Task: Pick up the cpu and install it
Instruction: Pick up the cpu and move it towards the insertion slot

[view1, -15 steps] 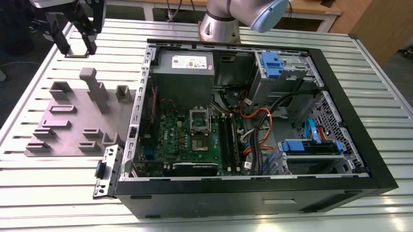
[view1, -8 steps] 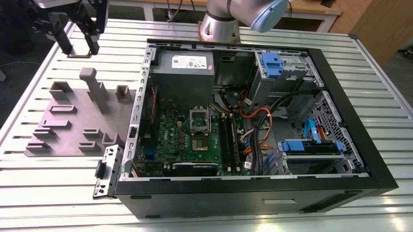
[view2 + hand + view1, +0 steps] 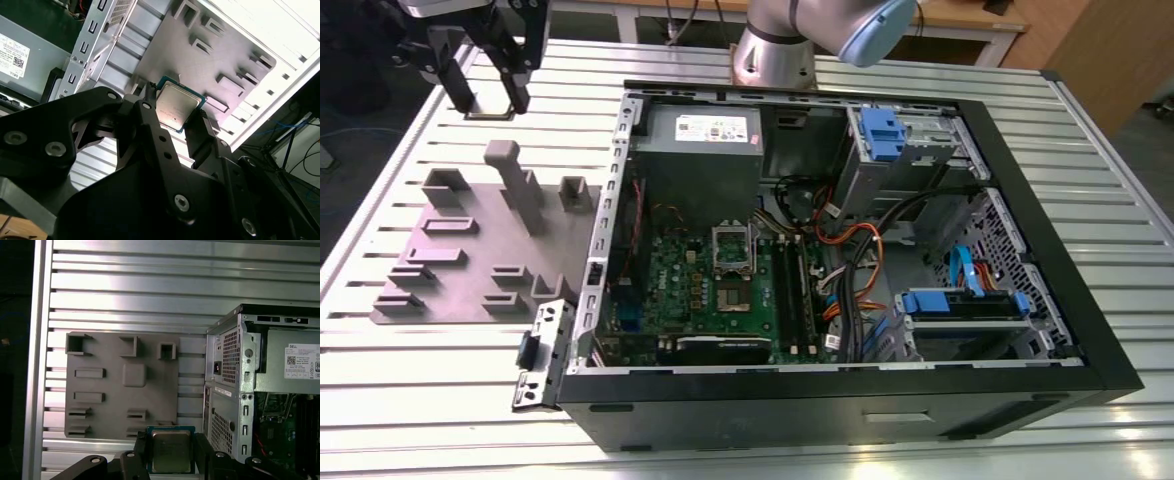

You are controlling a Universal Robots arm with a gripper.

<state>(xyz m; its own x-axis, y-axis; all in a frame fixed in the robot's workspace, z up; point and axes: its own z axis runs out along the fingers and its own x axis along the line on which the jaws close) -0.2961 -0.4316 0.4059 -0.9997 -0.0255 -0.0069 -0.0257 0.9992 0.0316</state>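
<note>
Slatted metal table [image 3: 414, 390] carries an open computer case [image 3: 854, 410] and, on the exterior view's left, a grey tray [image 3: 467, 250] of part holders. My gripper [image 3: 487, 105] hangs by that tray's far end, well apart from the case. Its fingers are drawn in to the chip's width and pinch the cpu [image 3: 171, 450] by two opposite edges, metal top facing the wrist cameras. I judge that edge hold keeps the underside untouched for the socket [image 3: 731, 248]. Both wrist views show me the chip sitting squarely between the fingers, clear of the tray. From the exterior view it is a tiny sliver, but that view gives me the socket's place in the middle of the board [image 3: 720, 300].
</note>
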